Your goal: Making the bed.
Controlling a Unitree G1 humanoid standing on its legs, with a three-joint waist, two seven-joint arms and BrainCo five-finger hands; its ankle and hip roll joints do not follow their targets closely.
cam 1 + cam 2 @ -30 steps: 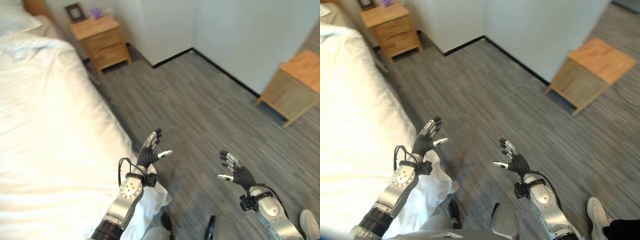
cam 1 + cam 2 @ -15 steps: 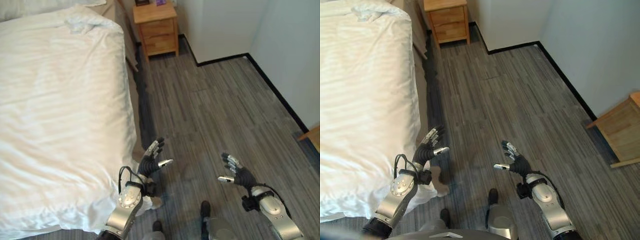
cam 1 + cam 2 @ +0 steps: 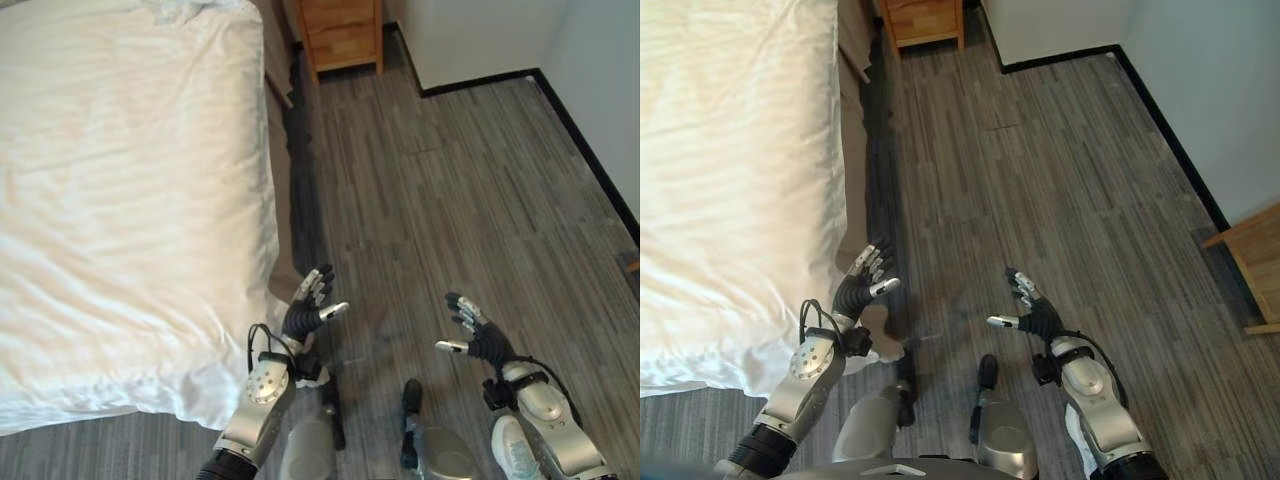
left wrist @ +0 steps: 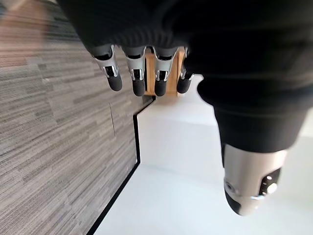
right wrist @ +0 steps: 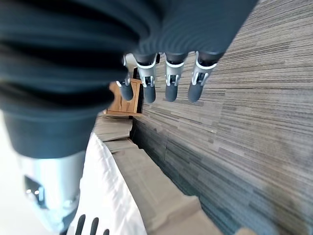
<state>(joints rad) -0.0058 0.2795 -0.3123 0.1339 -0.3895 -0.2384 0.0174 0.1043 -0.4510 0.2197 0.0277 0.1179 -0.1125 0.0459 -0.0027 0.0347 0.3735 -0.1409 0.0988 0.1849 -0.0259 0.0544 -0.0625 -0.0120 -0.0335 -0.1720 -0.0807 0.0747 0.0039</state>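
Observation:
A bed with a white striped duvet (image 3: 130, 190) fills the left of the eye views; its near corner (image 3: 215, 400) hangs toward the floor. A beige bed base (image 5: 146, 181) shows under the duvet along its right side. My left hand (image 3: 303, 318) is raised just right of that corner, above the floor, with its fingers (image 4: 138, 78) straight and nothing in it. Farther right, my right hand (image 3: 478, 335) hovers over the floor with relaxed fingers (image 5: 170, 78), holding nothing. Both hands are apart from the duvet.
A wooden nightstand (image 3: 345, 30) stands at the far end beside the bed. A white wall with a black skirting (image 3: 585, 150) runs along the right. Grey plank floor (image 3: 450, 190) lies between bed and wall. A wooden cabinet corner (image 3: 1255, 265) sits at the right edge.
The camera has swung left and down, so the bed takes more of the picture and the nightstand has slid to the top edge. Both hands stay raised and open in much the same pose.

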